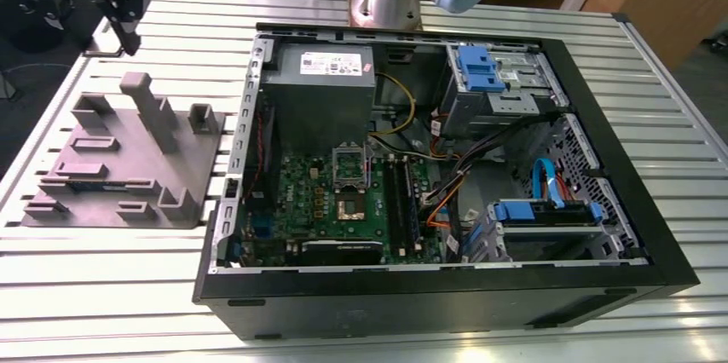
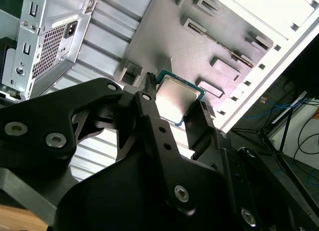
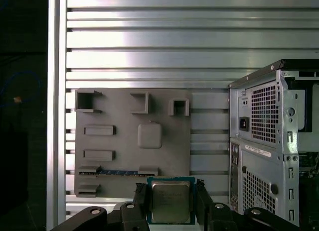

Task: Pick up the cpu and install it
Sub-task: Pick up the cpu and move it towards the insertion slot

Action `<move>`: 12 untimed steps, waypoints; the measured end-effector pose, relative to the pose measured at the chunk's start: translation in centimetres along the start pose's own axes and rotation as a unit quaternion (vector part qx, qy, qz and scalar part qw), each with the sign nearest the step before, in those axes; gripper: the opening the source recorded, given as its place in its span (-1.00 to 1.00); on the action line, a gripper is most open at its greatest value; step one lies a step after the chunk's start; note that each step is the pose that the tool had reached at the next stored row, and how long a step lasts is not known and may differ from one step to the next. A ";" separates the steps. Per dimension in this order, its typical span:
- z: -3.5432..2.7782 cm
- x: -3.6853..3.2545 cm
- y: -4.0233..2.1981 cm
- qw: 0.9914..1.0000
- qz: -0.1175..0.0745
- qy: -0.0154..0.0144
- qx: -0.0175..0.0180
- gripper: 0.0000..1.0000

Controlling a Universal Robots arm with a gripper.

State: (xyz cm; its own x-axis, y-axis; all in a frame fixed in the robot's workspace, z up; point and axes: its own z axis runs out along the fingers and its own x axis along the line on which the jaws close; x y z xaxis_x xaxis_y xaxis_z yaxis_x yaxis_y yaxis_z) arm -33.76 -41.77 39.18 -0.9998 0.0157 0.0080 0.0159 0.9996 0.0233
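The claw (image 3: 171,198) is closed on the cpu (image 3: 170,202) - in both wrist views its two dark fingers (image 2: 149,99) pinch opposite edges of the chip, metal lid facing the cameras, green rim showing. The chip is square, so it has no long axis to speak of; it sits flat between the fingers, clear of everything below.

Beneath and beyond it lies the grey holder block (image 3: 129,136), resting on the slatted worktop (image 3: 149,57). Just beside the block stands the open computer case (image 1: 455,286), its rear panel visible in the first wrist view. The CPU socket (image 1: 349,182) sits on the green motherboard (image 1: 307,201) inside that case - sideways from the held chip, past the block, away from the worktop's edge at the exterior view's left.
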 end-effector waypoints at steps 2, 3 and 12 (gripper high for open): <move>0.00 -0.11 0.00 1.000 0.000 0.000 0.000 -0.05; 0.01 -0.16 0.00 1.000 0.000 0.000 0.000 -0.05; 0.00 -0.63 0.01 1.000 0.000 0.000 0.000 -0.05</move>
State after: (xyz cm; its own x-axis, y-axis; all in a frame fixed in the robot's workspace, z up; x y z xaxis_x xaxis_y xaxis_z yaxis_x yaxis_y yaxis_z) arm -33.12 -41.77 39.18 -0.9998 0.0156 0.0080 0.0158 0.9996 0.0233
